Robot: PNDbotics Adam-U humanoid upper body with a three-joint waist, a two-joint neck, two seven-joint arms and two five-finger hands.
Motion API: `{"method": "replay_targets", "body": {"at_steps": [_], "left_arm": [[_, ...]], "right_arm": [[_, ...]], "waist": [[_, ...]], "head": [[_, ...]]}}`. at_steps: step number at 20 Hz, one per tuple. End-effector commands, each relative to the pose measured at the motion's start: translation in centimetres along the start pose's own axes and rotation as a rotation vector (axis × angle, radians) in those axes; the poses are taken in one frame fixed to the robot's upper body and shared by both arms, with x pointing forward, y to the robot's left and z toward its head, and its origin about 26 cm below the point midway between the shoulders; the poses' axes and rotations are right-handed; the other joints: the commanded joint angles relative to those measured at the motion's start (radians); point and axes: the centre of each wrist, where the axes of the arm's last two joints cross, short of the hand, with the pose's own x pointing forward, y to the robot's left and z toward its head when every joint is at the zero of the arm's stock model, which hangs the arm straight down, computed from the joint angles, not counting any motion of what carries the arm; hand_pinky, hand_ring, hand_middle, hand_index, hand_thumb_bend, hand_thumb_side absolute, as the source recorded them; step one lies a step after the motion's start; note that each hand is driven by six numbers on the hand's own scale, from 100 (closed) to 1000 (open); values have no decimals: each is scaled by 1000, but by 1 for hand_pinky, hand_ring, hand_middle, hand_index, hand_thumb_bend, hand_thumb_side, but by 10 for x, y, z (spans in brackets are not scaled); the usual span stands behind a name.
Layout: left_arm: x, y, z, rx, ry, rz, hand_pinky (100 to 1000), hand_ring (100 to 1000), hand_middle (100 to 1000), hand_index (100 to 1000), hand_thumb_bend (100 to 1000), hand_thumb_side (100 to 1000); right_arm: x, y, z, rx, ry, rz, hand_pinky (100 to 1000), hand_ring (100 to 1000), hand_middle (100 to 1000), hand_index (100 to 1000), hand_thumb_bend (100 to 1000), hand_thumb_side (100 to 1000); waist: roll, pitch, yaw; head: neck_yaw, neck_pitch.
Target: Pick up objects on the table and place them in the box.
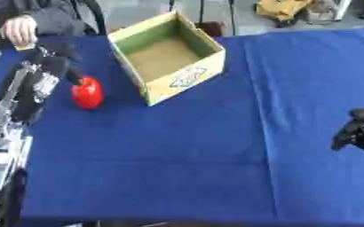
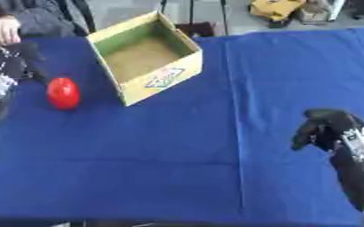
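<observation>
A red rounded object (image 1: 86, 94) lies on the blue tablecloth, left of the box. The open cardboard box (image 1: 187, 78) stands at the back centre, turned at an angle, and its inside looks bare. My left hand (image 1: 51, 62) hovers just up and left of the red object; one dark finger (image 1: 76, 78) reaches down to its top, and nothing is held. My right hand (image 2: 326, 125) hangs over the cloth at the right edge, far from both, with relaxed, drooping fingers and nothing in it.
The blue table (image 1: 216, 155) spreads wide between the hands. A person's bare hand (image 1: 19, 29) rests at the far left edge, just behind my left hand. Yellow items (image 1: 282, 9) lie on the floor beyond the table.
</observation>
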Motion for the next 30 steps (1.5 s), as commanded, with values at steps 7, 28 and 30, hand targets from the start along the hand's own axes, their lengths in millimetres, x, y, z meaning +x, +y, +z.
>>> {"method": "replay_targets", "body": {"at_steps": [7,28,30], "left_arm": [[10,7,-3,24,-22,-65,505,538,631,812,216,611],[20,114,-37,-278,164,-1135,657,656,739,849,937,591],[12,121,-45,-316,198,-1174,660,662,740,848,929,629]], "right_arm": [[7,-2,-1,3,-23,15,486,529,511,712,100,741],[6,-2,0,22,-7,23,486,529,512,712,100,746],[6,-1,0,27,-5,22,486,529,512,712,100,746]], "waist": [[-2,-11,1],[11,-22,-18],[12,-23,-22]], "head": [[6,-5],[14,2],[17,4]]}}
